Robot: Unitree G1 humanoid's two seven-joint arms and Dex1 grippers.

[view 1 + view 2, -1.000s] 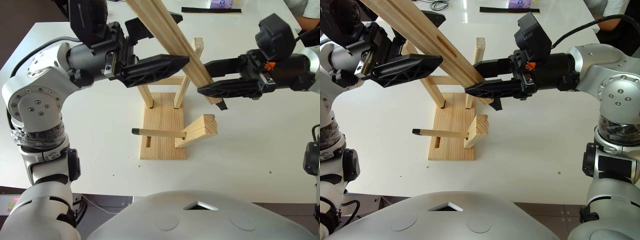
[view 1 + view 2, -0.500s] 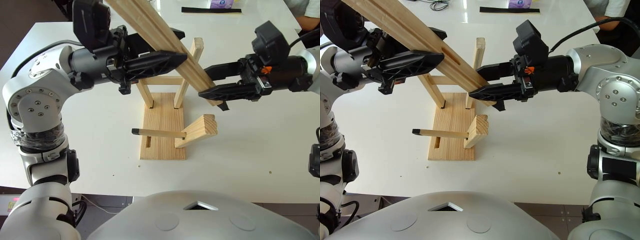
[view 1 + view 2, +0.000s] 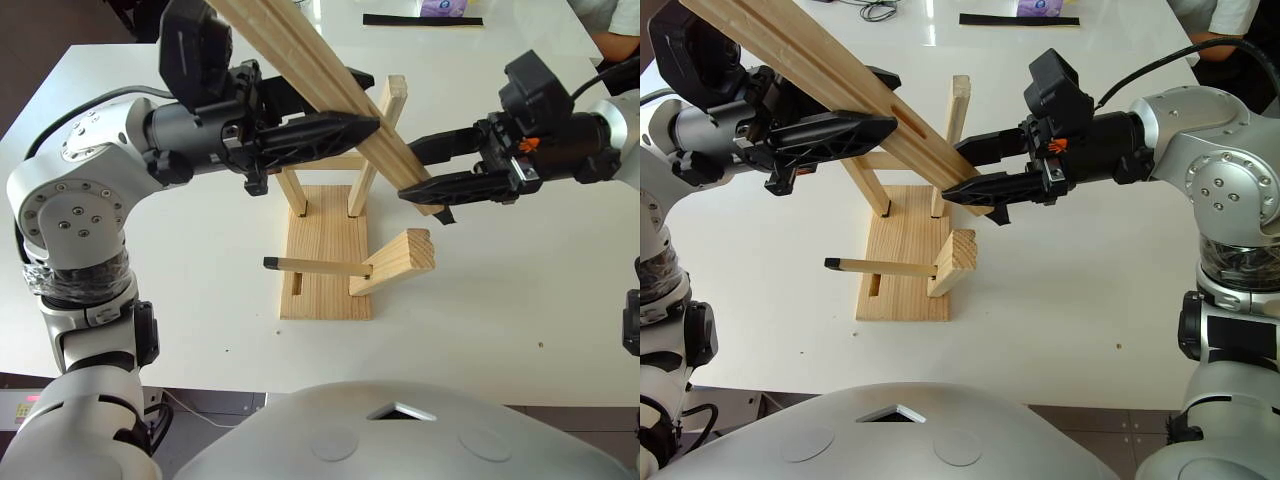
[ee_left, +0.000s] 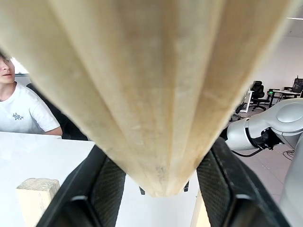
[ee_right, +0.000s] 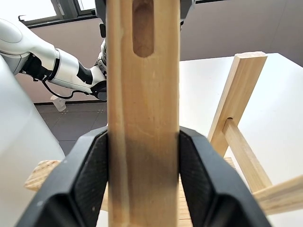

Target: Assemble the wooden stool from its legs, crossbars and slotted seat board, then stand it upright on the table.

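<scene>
The slotted plank (image 3: 920,150) slants over the upright legs (image 3: 958,100), seemingly blocking descent there.

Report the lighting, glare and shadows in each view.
Head views: even overhead light; the white table glares near its far edge, and the seat board casts only a faint shadow. Left wrist view: the held plank looms close, its tip shaded. Right wrist view: bright windows behind; the plank's face is evenly lit.

White table (image 3: 520,300), black strip (image 3: 422,20) at far edge — purple packet (image 3: 443,6) beside
</scene>
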